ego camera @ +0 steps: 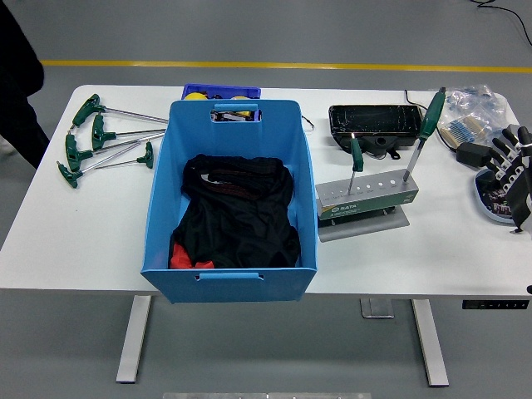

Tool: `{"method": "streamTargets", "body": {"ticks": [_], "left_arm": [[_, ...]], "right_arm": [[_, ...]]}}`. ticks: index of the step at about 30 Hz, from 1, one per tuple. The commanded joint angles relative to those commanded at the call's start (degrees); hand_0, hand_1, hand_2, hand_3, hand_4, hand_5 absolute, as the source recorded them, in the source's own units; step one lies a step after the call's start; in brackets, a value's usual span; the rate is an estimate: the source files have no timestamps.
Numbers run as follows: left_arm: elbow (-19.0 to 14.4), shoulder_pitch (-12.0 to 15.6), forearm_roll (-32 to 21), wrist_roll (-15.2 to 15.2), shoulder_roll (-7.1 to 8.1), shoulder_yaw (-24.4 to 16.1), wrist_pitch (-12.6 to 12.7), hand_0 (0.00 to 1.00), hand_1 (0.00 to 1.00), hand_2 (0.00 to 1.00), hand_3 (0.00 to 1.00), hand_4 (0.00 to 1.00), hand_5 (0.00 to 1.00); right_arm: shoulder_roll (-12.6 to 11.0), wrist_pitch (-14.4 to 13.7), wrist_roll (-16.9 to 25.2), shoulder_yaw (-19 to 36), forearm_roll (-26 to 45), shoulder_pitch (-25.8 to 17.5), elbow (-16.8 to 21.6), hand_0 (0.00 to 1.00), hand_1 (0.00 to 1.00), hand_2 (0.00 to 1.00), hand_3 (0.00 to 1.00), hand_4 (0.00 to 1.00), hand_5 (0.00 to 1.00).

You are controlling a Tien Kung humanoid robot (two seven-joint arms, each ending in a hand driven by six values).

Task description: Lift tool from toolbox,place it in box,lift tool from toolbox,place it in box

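Blue box [229, 270] holding dark cloth [237, 212], green-handled screwdrivers [356, 155] upright in grey stand [366, 199]

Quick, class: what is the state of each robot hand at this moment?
Left hand: not in view.
Right hand: at the table's right edge, fingers relaxed and open, holding nothing, clear of the tool rack.

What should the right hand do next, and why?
Probably reach left toward the tall green-handled screwdriver standing in the grey tool holder. The right hand sits open at the table's right edge, holding nothing, and that tool is nearest it.
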Motion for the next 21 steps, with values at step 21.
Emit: {"method": "streamTargets", "body": {"ticks": [21], "left_arm": [[0.0,0.3,0.9,0.2,0.19,-0.3,-0.1,0.743,0.726,0.796,0.771,0.723,0.623]], "right_arm": [[-0.1,-0.4,0.2,0.0,0.6,-0.2,0.0,0.998,0.986,0.975,0.998,0.998,0.998]]}}
